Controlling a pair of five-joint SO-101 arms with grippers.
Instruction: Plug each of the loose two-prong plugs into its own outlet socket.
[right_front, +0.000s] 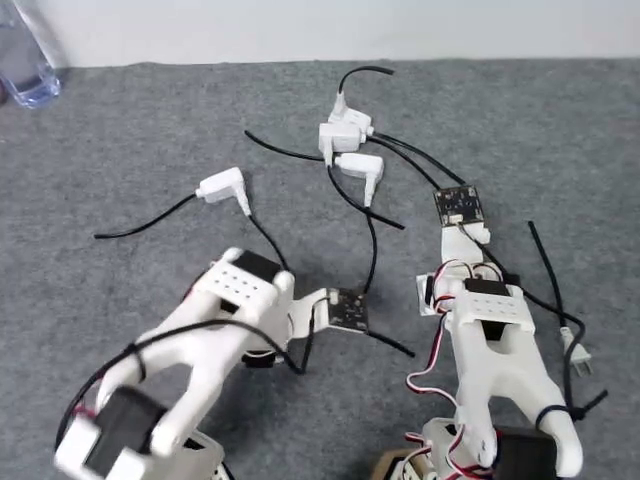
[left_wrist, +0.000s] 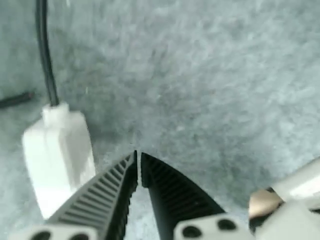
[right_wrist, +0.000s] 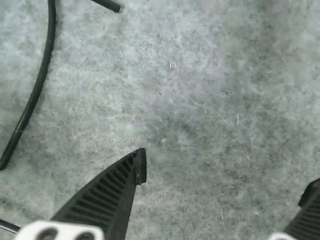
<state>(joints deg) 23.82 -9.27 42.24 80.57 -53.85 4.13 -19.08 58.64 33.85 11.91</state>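
The grey table (right_front: 120, 120) carries everything, and in the high view both arms rise from its 6 o'clock edge. The left arm (right_front: 200, 340) lies at about 7 o'clock and leans toward the middle. The right arm (right_front: 495, 350) stands at about 5 o'clock and points toward 12.

A clear bottle (right_front: 25, 60) stands in the far corner at about 10 o'clock.

The white outlet block (right_front: 342, 135) sits at 12 o'clock from the table's middle, with black cords leaving it on several sides. An angled white plug (right_front: 360, 165) lies against the block's 6 o'clock side; I cannot tell whether it is seated. A loose white plug (right_front: 222, 186) lies at about 10 o'clock, well apart from the block, its black cord trailing toward 8 o'clock. A white two-prong plug (right_front: 578, 355) lies at 4 o'clock, just beside the right arm and well away from the block.

The left gripper (left_wrist: 138, 159) has its ribbed jaws pressed tip to tip with nothing between them. A white plug body (left_wrist: 60, 160) lies just beside one finger, and I cannot tell which plug of the high view it is.

The right gripper (right_wrist: 225, 175) is spread wide over bare table, holding nothing, with a black cable (right_wrist: 30, 100) lying off to one side.
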